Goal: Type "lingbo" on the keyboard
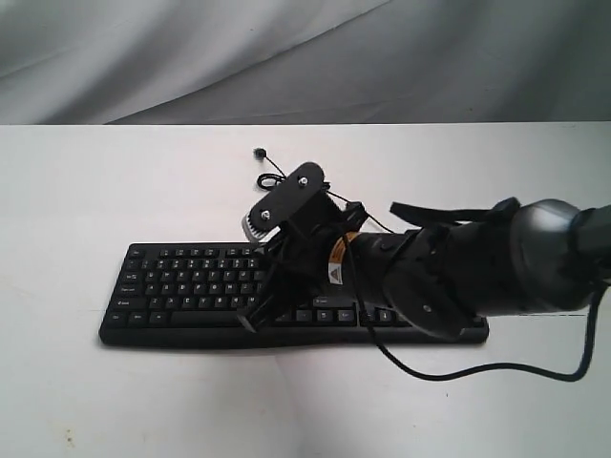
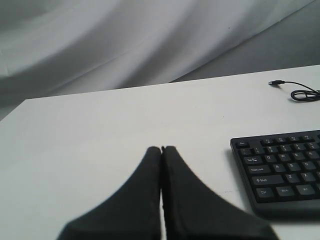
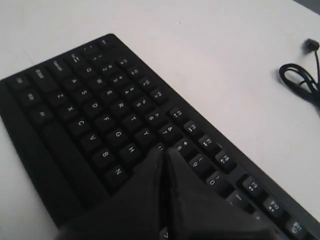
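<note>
Where the right arm (image 1: 477,267) covers the keyboard (image 1: 191,281), coiled cable (image 1: 270,179) lies beyond.

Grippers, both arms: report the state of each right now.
Left gripper: closed, holding nothing, over the table beside the keyboard.
Right gripper: closed, holding nothing, tips over the keyboard's middle letter keys.

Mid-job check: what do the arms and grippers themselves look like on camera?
The right arm is glossy dark grey with rounded joint housings, an orange warning sticker near the wrist and a thin black cable looping beneath. The left gripper and right gripper both have matte black wedge-shaped fingers tapering to narrow tips.
</note>
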{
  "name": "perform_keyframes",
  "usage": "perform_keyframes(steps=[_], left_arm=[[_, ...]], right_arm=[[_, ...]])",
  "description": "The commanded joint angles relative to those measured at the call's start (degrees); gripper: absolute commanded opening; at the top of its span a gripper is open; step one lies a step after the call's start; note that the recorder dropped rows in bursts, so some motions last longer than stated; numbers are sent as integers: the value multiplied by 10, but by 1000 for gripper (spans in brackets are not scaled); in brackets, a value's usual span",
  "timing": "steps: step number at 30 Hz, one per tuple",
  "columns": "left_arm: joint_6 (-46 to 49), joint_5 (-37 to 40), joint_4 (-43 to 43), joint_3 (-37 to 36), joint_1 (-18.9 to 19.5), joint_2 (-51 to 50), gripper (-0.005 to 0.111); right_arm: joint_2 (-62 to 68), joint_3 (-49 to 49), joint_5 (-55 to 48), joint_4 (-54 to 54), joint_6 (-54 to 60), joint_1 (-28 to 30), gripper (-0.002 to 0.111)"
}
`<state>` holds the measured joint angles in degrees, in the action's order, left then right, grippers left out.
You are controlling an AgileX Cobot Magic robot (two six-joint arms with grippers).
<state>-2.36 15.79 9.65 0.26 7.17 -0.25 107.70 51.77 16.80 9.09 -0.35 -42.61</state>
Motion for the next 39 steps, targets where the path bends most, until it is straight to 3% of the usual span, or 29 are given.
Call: perform_keyframes(steps=[1,10,17,31,39], left_arm=[[-3,-6,-1,-3,-4,2,0],[-3,-6,-1,-3,-4,2,0],[-3,-6,-1,-3,-4,2,0],[-3,-6,-1,-3,-4,2,0],[-3,-6,-1,-3,-4,2,0]], right_arm=[[33,3,31,8,4,-2,0],[62,64,-42,12,39,-1,0],[65,128,-206,12,68,9,0],[64,131,-245,-121,68,13,0],[65,174,-299,-143,64,14,0]])
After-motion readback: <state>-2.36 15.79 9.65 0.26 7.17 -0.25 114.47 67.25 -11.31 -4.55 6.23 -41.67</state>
